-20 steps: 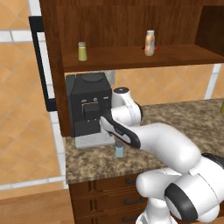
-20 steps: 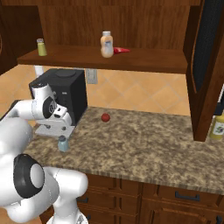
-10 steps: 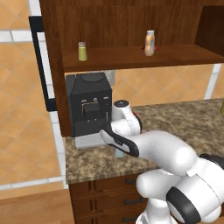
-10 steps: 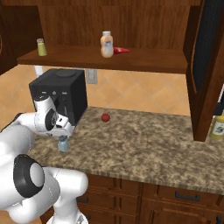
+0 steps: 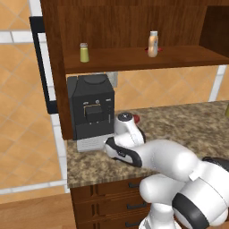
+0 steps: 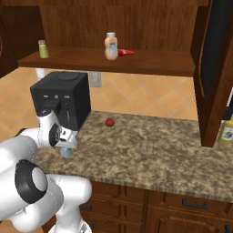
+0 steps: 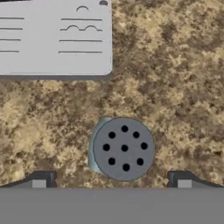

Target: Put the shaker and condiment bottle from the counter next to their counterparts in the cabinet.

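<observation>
The shaker (image 7: 122, 148) stands upright on the counter (image 7: 175, 87), its grey holed cap facing the hand camera. My gripper (image 7: 111, 180) is open, pointing straight down just above it, a fingertip on either side of the cap and apart from it. From the right base view the shaker (image 6: 66, 153) is a pale blue stub under my hand, by the counter (image 6: 150, 150) front edge. The condiment bottle (image 5: 153, 44) (image 6: 110, 46) stands on the cabinet (image 5: 134, 58) shelf beside a flat red item (image 6: 126, 52). A yellow-green shaker (image 5: 83, 53) (image 6: 43, 49) stands at the shelf's left end.
A black coffee machine (image 5: 91, 109) (image 6: 59, 102) stands just behind the shaker; its grey drip tray (image 7: 52, 37) is close to the cap. A small red ball (image 6: 109, 122) lies at the back of the counter. A yellow bottle (image 6: 226, 132) stands far right, below the open cabinet door (image 6: 214, 68).
My hand has come down and toward the counter's front edge, over the shaker. The jaws have stayed open. Nothing on the shelf has moved.
</observation>
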